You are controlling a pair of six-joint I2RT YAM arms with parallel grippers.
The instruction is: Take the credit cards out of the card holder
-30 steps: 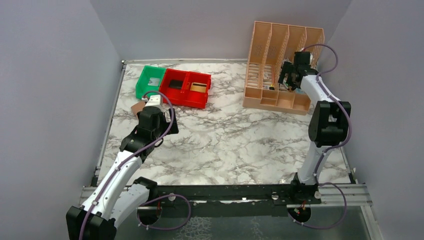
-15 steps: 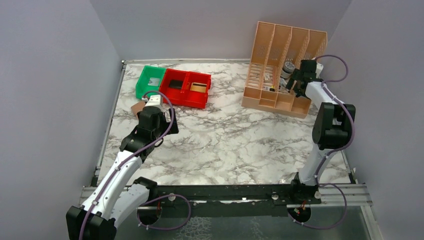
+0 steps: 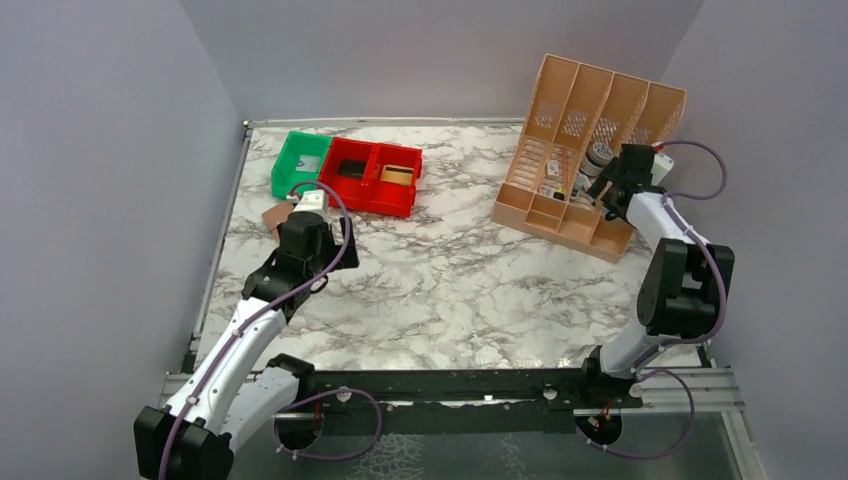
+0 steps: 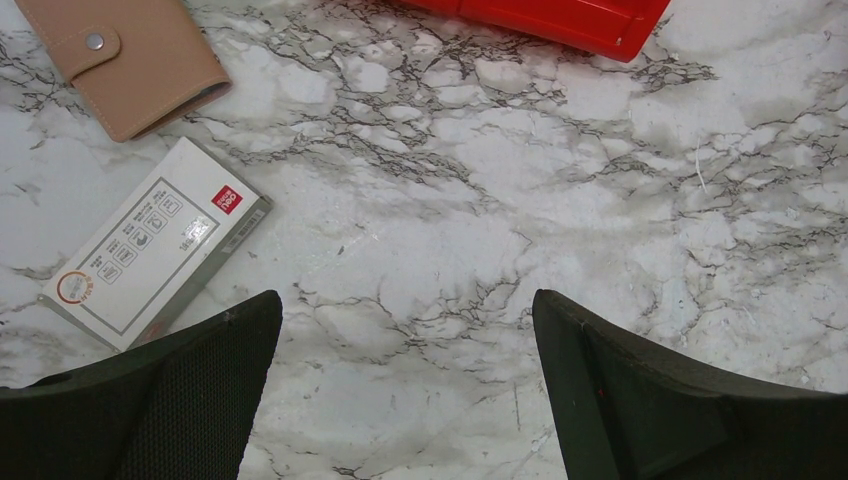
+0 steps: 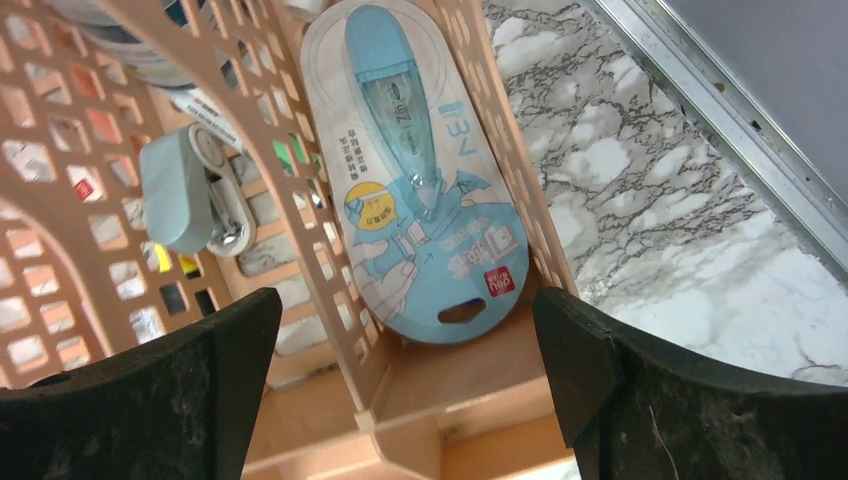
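The card holder (image 4: 120,60), a brownish-pink wallet shut with a snap, lies on the marble left of the red bin; in the top view (image 3: 270,215) my left arm hides most of it. A dark grey card (image 3: 351,168) and a yellow-gold card (image 3: 398,176) lie in the red bin (image 3: 372,200). My left gripper (image 4: 405,400) is open and empty above bare marble, in front of the bin (image 3: 303,222). My right gripper (image 5: 405,390) is open at the far right (image 3: 612,185), its jaws straddling the front of the peach organizer (image 5: 400,400).
A white and grey box (image 4: 155,245) lies near the card holder. A green bin (image 3: 300,160) adjoins the red one. The organizer (image 3: 590,140) stands skewed and holds a blue correction-tape packet (image 5: 415,180) and a grey dispenser (image 5: 190,190). Walls enclose the table.
My right gripper has moved right and nearer, and the peach organizer has slid and turned with it. The left arm has barely moved.
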